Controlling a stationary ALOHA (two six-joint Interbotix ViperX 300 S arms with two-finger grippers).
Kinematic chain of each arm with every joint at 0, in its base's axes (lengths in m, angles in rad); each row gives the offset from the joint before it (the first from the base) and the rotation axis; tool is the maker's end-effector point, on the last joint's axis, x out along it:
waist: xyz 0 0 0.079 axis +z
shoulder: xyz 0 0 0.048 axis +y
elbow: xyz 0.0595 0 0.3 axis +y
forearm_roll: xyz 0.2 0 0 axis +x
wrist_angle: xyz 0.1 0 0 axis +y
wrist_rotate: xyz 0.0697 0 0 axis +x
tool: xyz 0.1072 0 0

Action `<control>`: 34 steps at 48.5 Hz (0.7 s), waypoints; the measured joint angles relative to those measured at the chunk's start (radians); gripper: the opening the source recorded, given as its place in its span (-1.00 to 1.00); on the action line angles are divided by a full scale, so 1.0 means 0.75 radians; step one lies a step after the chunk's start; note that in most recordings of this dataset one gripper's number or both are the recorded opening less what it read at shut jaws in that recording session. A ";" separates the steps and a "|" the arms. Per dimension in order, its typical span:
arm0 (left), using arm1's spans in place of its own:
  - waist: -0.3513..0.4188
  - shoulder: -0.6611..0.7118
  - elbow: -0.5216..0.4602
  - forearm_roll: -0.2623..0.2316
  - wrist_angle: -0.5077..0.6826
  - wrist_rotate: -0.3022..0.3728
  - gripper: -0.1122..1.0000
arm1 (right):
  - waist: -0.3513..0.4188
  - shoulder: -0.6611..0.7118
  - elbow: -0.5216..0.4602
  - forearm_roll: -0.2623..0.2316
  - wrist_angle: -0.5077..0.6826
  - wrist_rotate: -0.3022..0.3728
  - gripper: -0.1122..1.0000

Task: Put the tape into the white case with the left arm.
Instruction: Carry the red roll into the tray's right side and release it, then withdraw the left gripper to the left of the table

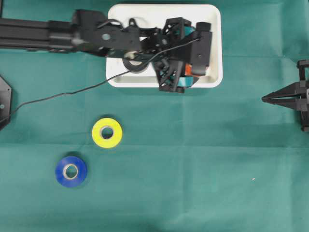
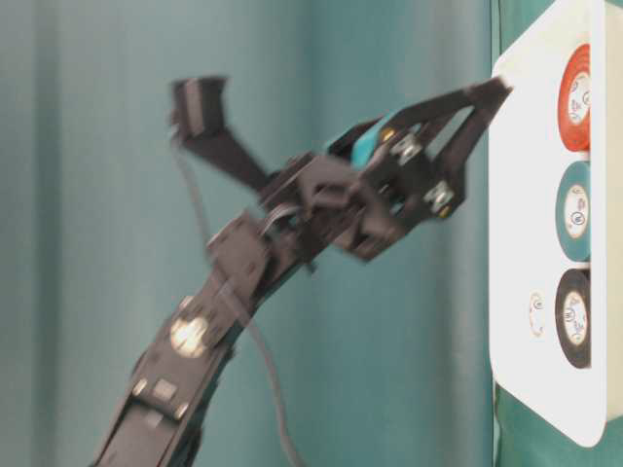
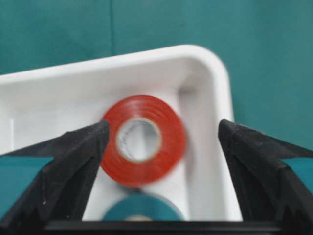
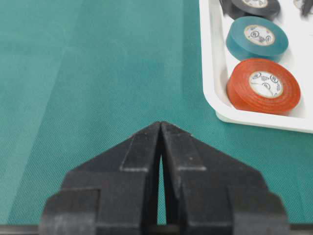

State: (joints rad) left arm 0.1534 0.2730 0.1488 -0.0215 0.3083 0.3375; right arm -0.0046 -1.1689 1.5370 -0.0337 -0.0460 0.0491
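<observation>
The white case [image 1: 215, 26] lies at the top middle of the green table. My left gripper [image 3: 164, 129] hangs over its right end, open wide, with its teal-banded fingers [image 3: 73, 156] on either side of a red tape [image 3: 144, 140] that lies flat in the case [image 3: 205, 73]. The jaws grip nothing. A teal tape [image 3: 142, 208] lies beside the red one. From the right wrist view, the red tape [image 4: 264, 85], teal tape [image 4: 257, 36] and a black tape [image 4: 254, 7] sit in a row in the case [image 4: 215, 93]. My right gripper [image 4: 161, 123] is shut, holding nothing, at the table's right edge [image 1: 264, 99].
A yellow tape [image 1: 106, 132] and a blue tape [image 1: 71, 171] lie flat on the green cloth, left of centre and below the case. A thin black cable [image 1: 58, 95] trails from the left arm across the cloth. The left arm [image 1: 96, 34] covers much of the case.
</observation>
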 measured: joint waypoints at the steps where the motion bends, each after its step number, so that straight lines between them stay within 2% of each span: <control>1: -0.006 -0.018 0.014 0.000 -0.002 -0.004 0.86 | 0.000 0.000 -0.002 0.000 0.000 0.000 -0.97; 15: -0.053 -0.284 0.266 0.000 -0.012 -0.074 0.86 | 0.000 0.000 0.000 0.000 0.000 0.000 -0.97; 34: -0.076 -0.575 0.605 -0.002 -0.067 -0.084 0.85 | 0.000 0.000 0.000 0.000 0.000 0.000 -0.97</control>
State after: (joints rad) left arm 0.0966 -0.1580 0.6029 -0.0230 0.2577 0.2746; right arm -0.0046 -1.1689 1.5370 -0.0337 -0.0460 0.0491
